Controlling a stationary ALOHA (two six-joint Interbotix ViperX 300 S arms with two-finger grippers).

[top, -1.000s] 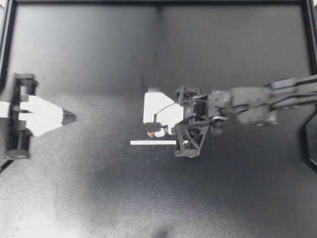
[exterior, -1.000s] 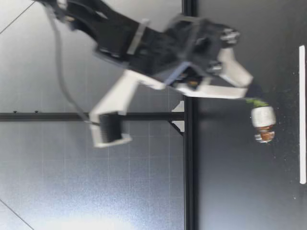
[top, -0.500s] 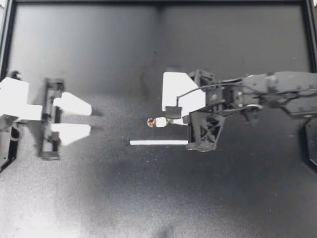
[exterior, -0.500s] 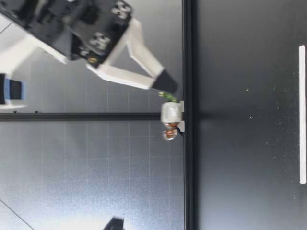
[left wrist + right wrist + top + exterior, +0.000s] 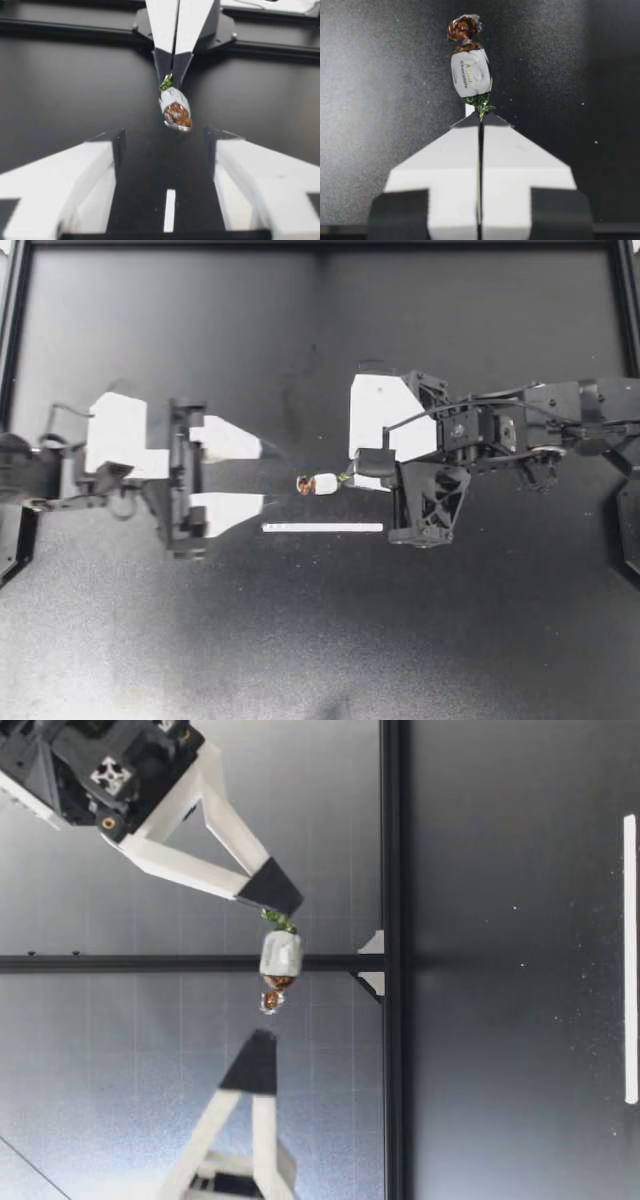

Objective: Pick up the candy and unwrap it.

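A small candy (image 5: 320,483) in a white wrapper hangs in the air above mid-table. Its green twisted end is pinched by my right gripper (image 5: 350,479), which is shut on it. The brown twisted end points at my left gripper (image 5: 262,476), which stands open a short way off, with the candy just ahead of its gap. In the left wrist view the candy (image 5: 175,107) hangs from the right gripper (image 5: 172,75) ahead of the open left gripper (image 5: 165,140). The right wrist view shows the candy (image 5: 470,70) sticking out past the shut right gripper (image 5: 481,120). In the low view the candy (image 5: 280,960) is well above the table.
A thin white strip (image 5: 322,527) lies flat on the black table just in front of the candy. Black rails (image 5: 320,248) frame the table at the back and sides.
My left gripper has opened and travelled right toward the candy. My right gripper has lifted the candy off the table and shifted a little to the right.
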